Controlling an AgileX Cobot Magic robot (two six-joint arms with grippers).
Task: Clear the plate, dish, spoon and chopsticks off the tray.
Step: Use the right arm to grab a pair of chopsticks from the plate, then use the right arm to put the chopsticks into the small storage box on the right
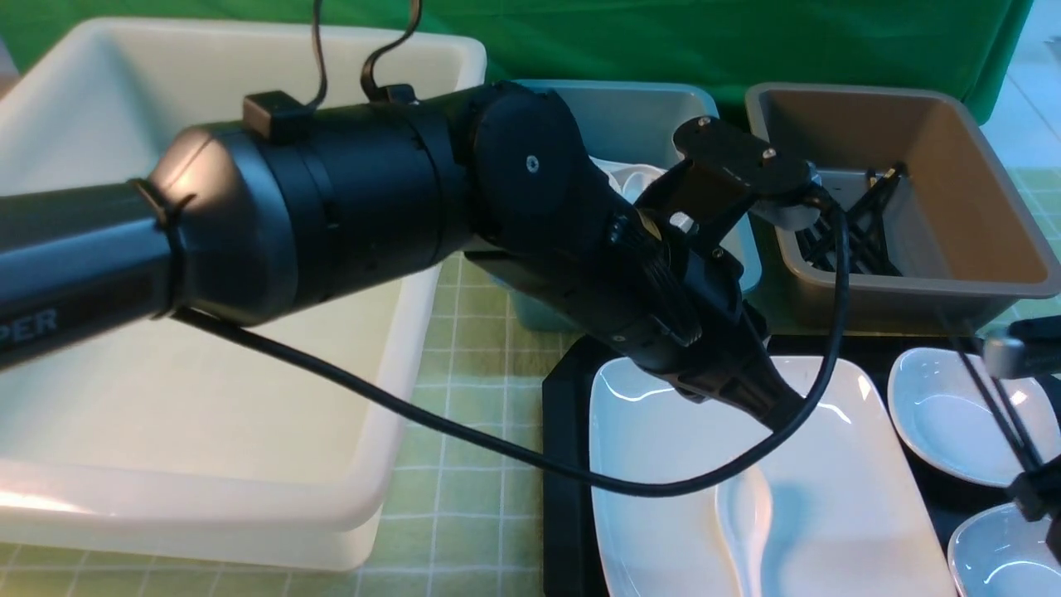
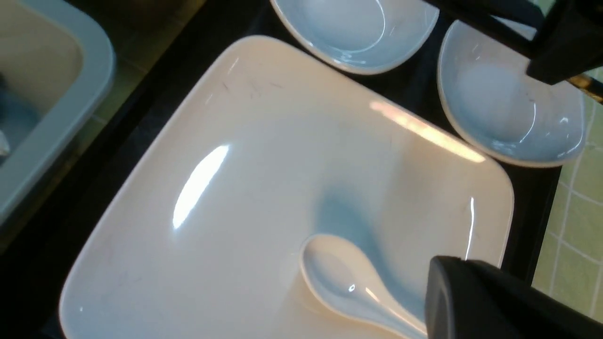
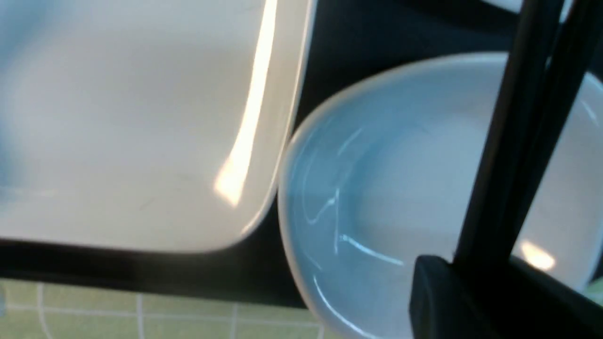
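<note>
One black tray (image 1: 568,464), one large white plate (image 1: 845,497), one white spoon (image 1: 750,522) on the plate, two small white dishes (image 1: 953,414), one pair of black chopsticks (image 3: 518,141) in the right gripper, one white tub (image 1: 207,398), two smaller bins (image 1: 970,207).

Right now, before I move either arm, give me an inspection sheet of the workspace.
Surface: green checked mat under everything.
Job's things: plate on the tray, spoon lying on the plate; two small dishes beside the plate on the tray; chopsticks slanting over the dishes.
Clutter: nothing seen.
Grippers: left gripper shut, empty, above the plate; right gripper appears shut on the chopsticks.
Cables: black cable from the left arm droops over the tray rim and plate.
Surroundings: white tub to the left; blue-grey bin and brown bin beyond the tray; green backdrop.
</note>
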